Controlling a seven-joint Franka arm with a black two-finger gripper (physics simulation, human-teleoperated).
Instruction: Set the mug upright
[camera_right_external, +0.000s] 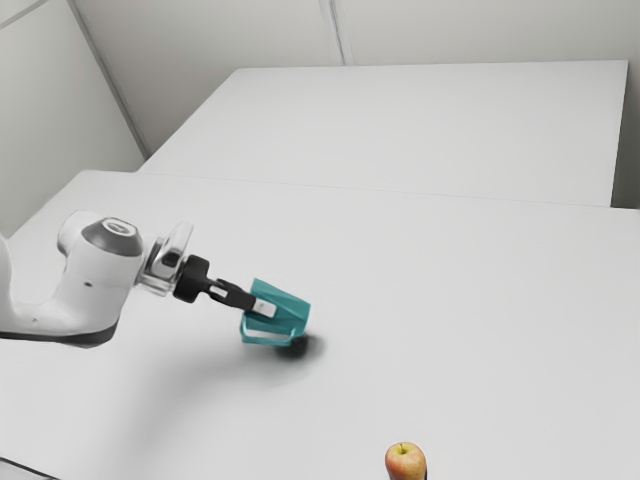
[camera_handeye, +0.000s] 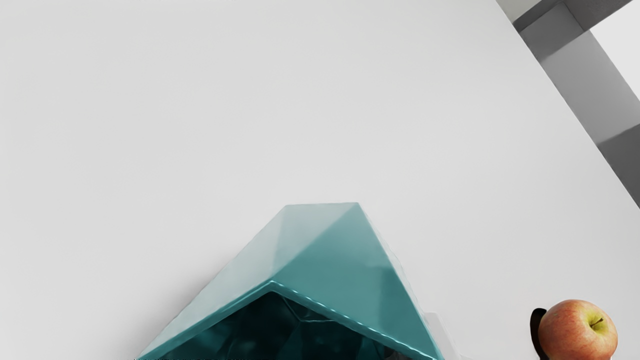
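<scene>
The teal faceted mug (camera_right_external: 288, 312) is tipped over in the exterior view, its mouth facing the gripper and its base toward the view's right. My gripper (camera_right_external: 262, 307) reaches it from the view's left, shut on the wall near the rim. In the wrist view the mug (camera_handeye: 332, 270) shows its outer facets and dark inside. There the gripper (camera_handeye: 422, 346) has one pale fingertip outside the wall and a small greyish part inside, at the bottom edge. The mug's handle hangs low in the exterior view, and a dark shadow lies by the base; contact with the table is unclear.
A red-yellow apple (camera_right_external: 405, 461) sits at the exterior view's bottom, apart from the mug; the wrist view also has the apple (camera_handeye: 578, 329). The white table (camera_right_external: 480, 300) extends around them, with another white surface (camera_right_external: 430, 130) behind.
</scene>
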